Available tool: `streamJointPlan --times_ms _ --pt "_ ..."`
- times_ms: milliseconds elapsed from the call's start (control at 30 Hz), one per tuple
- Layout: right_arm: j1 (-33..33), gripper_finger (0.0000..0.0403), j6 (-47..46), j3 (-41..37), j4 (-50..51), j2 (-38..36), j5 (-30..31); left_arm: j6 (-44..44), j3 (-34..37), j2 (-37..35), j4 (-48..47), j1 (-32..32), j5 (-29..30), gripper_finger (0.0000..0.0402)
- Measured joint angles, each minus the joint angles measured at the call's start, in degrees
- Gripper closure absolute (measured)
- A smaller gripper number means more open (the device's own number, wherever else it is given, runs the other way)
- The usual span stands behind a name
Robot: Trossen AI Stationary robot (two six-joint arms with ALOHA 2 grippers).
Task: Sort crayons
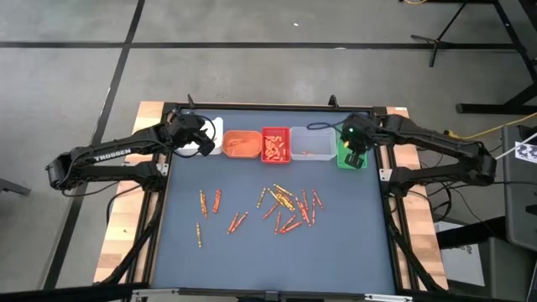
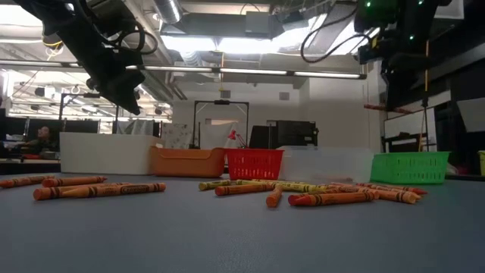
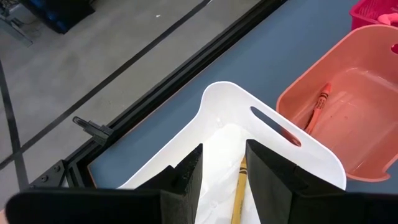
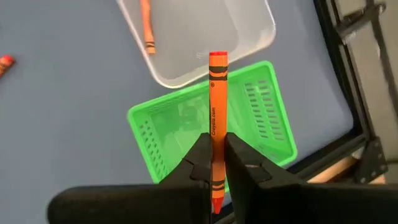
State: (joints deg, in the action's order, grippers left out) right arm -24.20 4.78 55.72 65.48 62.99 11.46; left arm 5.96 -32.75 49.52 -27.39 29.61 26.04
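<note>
Several crayons [image 1: 285,205] lie loose on the blue table top, mostly orange-red, and show close up in the low view [image 2: 303,193]. Along the far edge stand a white bin [image 3: 230,106], an orange bin [image 1: 241,144], a red bin [image 1: 276,144], a clear bin [image 1: 311,144] and a green bin [image 4: 261,118]. My left gripper [image 3: 224,168] hangs open over the white bin, where a yellowish crayon [image 3: 238,186] lies below the gap between its fingers. My right gripper [image 4: 217,143] is over the green bin, shut on an orange crayon [image 4: 216,93]. My right gripper pinches the orange crayon between its two fingers, about a third of the way up from its lower end [image 4: 214,127]. The fingers come from above, slanting down. The crayon is lifted clear over the green bin, and its long free end [image 4: 217,59] reaches toward the clear bin.
One crayon lies in the orange bin [image 3: 317,106], one in the clear bin [image 4: 147,28], and several in the red bin. The table's black frame [image 3: 186,68] runs just behind the bins. The near edge of the table top [image 1: 268,260] is bare.
</note>
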Motion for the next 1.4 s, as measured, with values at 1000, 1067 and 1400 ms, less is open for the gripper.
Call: streamJointPlan --times_ms 1000,1067,1400 --pt "-9.6 0.0292 0.0 0.0 0.3 1.5 0.0 0.0 0.0 0.0 0.0 0.0 0.0 0.0295" --pt "-9.6 0.0287 0.0 0.0 0.3 1.5 0.0 0.0 0.0 0.0 0.0 0.0 0.0 0.0295" --pt "-9.6 0.0287 0.0 0.0 0.2 1.5 -2.1 0.0 0.0 0.0 0.0 0.0 0.0 0.0295"
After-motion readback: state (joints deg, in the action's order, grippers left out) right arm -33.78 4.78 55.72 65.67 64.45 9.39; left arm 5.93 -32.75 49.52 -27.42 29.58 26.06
